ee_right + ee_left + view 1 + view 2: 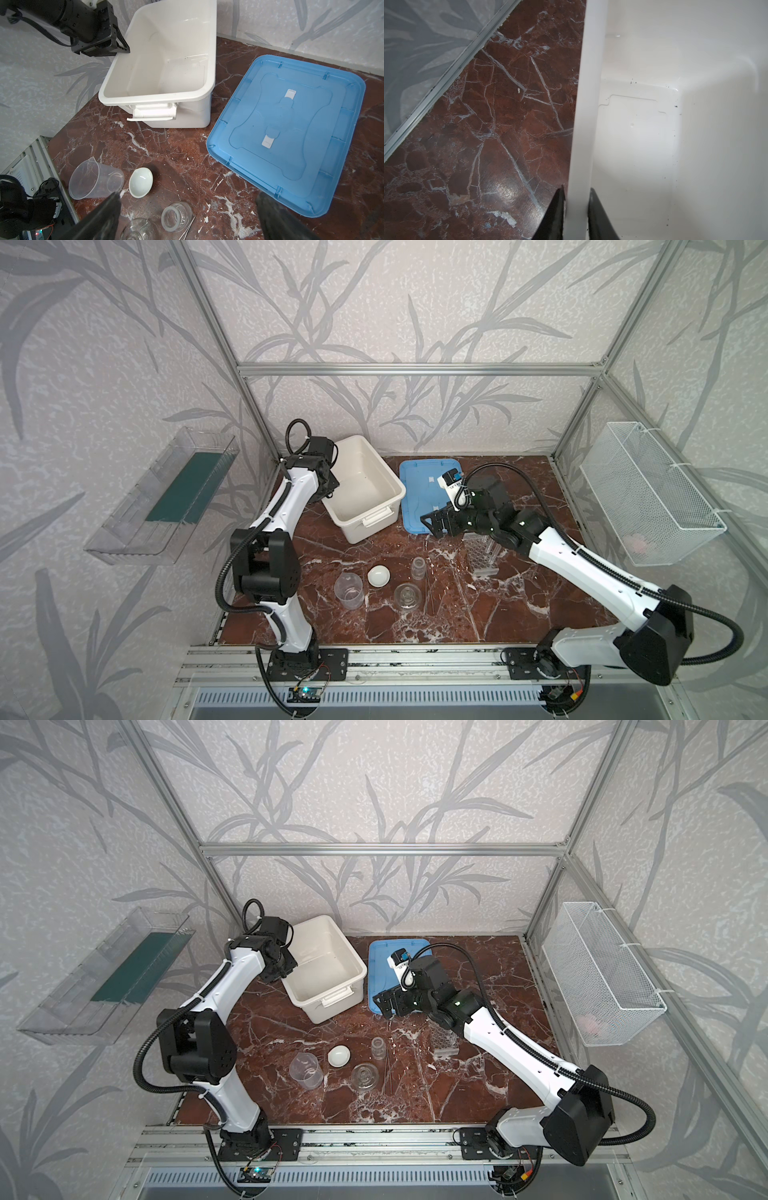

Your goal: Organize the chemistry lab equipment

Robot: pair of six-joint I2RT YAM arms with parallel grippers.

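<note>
The left gripper (576,188) is pinching the rim of the white tub (589,83), on its left side; the right gripper (188,195) is hovering wide-open over bare marble (182,149), with the blue lid (291,128) lying at right.

Table top (519,614): reddish-brown marble pattern, white veins. Tub (357,531): white throughout, dark specks on the inner floor. Lid (415,489): light blue, two small white tabs at centre. Domed dish (378,576): glossy white. Beaker (349,591), jar (419,567), round glass vessel (407,596), multi-hole rack (482,558): colourless, transparent. Thin rods (188,228): silver-grey. Walls (374,302): pale grey, textured, darker grey leaf-and-branch print. Frame bars (415,369): silver. Wall tray (137,510): clear, dark green panel inside. Wire basket (648,493): white mesh. Left arm (286,497) and right arm (582,568): white shells, black joints, black ribbed cables. Left gripper (576,188) and right gripper (187,194): black fingers.
</note>
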